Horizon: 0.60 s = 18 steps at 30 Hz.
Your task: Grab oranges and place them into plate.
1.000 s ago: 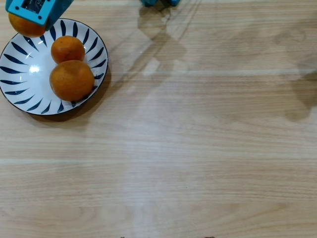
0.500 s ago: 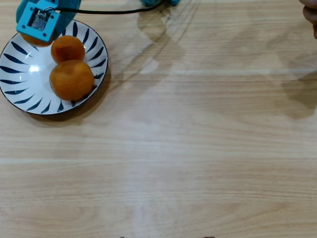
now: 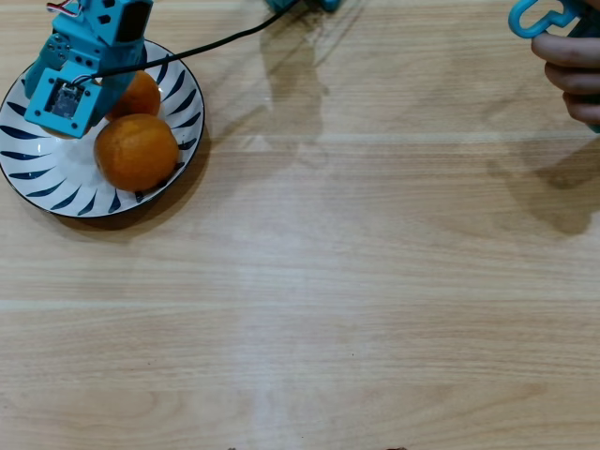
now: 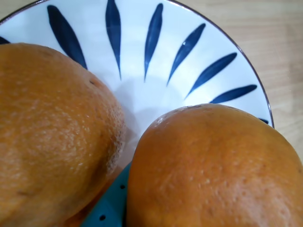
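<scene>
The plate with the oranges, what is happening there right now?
A blue robot arm hangs low over the blue-striped plate at the table's left end in the overhead view. Two oranges show in the plate there: the large one and a smaller one, partly under the arm. The wrist view shows two oranges very close. The gripper itself is hidden. A person's hand holds a blue part at the right edge.

Third orange (and pincer (image 3: 58, 103) tips) hidden

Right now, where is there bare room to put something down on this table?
Nearly all the table right of and below the plate is bare wood. The plate is crowded: oranges and the gripper fill it. A hand sits at the top right corner.
</scene>
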Each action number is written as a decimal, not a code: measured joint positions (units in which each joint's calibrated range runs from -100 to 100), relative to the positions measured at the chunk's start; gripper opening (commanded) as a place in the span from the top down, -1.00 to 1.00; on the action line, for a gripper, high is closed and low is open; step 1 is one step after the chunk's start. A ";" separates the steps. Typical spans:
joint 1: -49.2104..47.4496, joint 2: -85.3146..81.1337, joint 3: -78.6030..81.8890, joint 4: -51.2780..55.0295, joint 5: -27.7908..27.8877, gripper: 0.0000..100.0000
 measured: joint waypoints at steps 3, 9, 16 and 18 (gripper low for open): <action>-0.34 0.08 -0.09 -0.09 -1.15 0.16; -1.01 -0.08 -0.97 -0.09 -3.44 0.11; -3.71 -0.08 -1.06 -0.17 -3.13 0.65; -4.90 -0.17 -1.15 -0.17 -1.56 0.93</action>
